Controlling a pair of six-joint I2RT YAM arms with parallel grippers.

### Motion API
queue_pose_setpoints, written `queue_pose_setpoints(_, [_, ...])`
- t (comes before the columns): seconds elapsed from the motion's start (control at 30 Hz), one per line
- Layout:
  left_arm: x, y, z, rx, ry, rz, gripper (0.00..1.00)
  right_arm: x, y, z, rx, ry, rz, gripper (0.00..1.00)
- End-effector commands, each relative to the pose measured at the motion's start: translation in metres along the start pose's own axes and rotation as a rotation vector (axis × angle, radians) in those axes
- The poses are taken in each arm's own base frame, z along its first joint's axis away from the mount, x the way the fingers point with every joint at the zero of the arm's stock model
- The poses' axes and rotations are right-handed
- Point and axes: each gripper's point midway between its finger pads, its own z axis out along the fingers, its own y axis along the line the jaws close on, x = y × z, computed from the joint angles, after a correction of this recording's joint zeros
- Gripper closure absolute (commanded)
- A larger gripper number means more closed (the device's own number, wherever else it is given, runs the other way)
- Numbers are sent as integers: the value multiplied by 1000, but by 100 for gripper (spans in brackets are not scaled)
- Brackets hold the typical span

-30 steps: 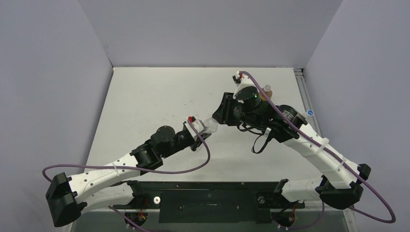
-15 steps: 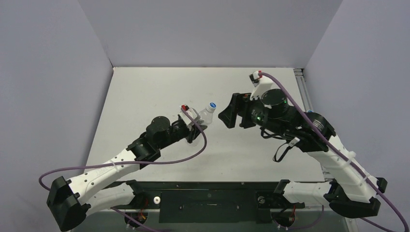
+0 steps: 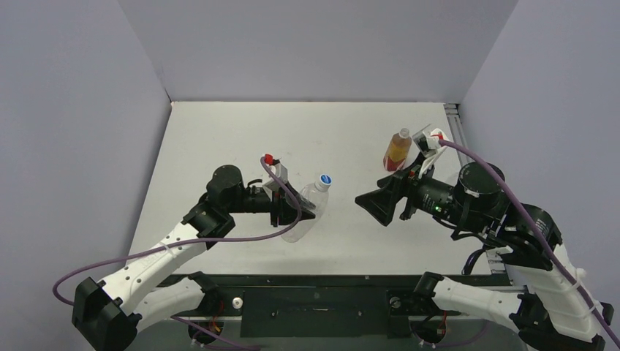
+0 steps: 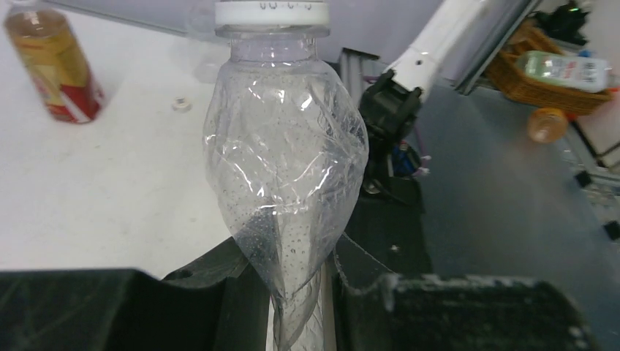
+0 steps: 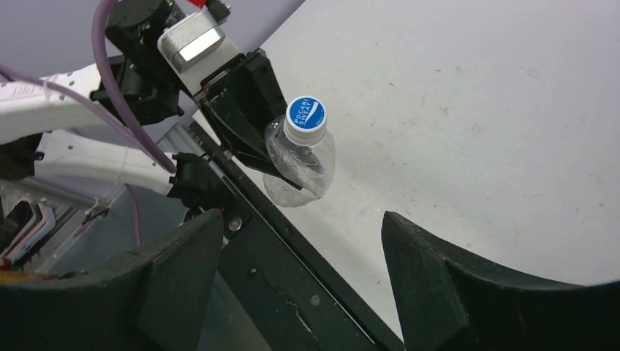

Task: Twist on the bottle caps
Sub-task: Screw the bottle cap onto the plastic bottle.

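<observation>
Left gripper (image 4: 292,289) clamped tight on the crumpled clear bottle (image 4: 285,168); right gripper (image 5: 303,252) spread wide, empty.
Black left fingers (image 4: 212,296) pinch the thin, creased, droplet-fogged plastic around its middle. The body bulges past the fingertips, with a round blue-and-white cap (image 5: 305,117) on the neck at the far end, facing the right fingers with a gap between. A cylindrical amber bottle (image 3: 397,150), red-banded, stands upright on the matte white table (image 3: 219,146), just behind the right gripper.

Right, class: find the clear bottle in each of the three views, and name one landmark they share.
Top: bottle near the centre, tilted.
Left wrist: fills the middle, cap at the top edge.
Right wrist: just above centre.
Shared landmark: its cap.
</observation>
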Motion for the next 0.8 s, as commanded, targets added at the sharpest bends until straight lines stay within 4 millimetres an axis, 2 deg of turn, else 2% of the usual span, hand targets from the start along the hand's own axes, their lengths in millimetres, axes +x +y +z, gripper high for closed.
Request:
queue_pose_setpoints(0.0, [-32, -47, -5, 247, -49, 2, 100, 5, 26, 6, -170, 19, -75, 26])
queue_pose_setpoints(0.13, [-27, -57, -9, 301, -33, -31, 100, 9, 37, 13, -235, 45, -96, 32])
queue_pose_setpoints(0.47, [-23, -71, -12, 391, -34, -78, 100, 15, 39, 42, -237, 110, -119, 40])
queue_pose_setpoints(0.6, [-19, -73, -10, 406, -23, -91, 100, 6, 43, 44, -246, 92, -128, 44])
queue_pose_setpoints(0.77, [-19, -73, -8, 412, -20, -96, 100, 8, 50, 48, -272, 113, -137, 48])
